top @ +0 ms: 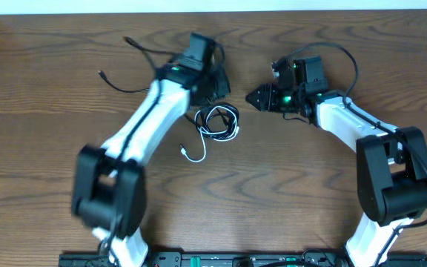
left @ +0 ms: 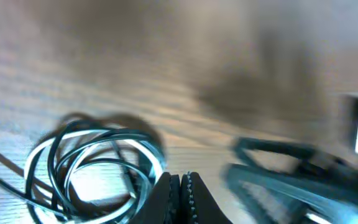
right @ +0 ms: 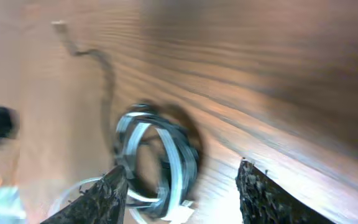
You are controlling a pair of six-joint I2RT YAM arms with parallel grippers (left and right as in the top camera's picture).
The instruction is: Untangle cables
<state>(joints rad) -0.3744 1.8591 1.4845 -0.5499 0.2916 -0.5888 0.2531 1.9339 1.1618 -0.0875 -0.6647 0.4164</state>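
Even overhead light; both wrist views blurred.

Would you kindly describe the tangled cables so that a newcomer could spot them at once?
On the wooden table, look between the left arm and the right arm. There lie the cables, one black and one white, wound into a small coil with a white tail trailing out. Nothing else on the table is a two-coloured loop.

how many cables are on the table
2: black cable and white cable, coiled together beside the left arm; the white's tail trails toward the robot. Parts may be hidden under that arm.
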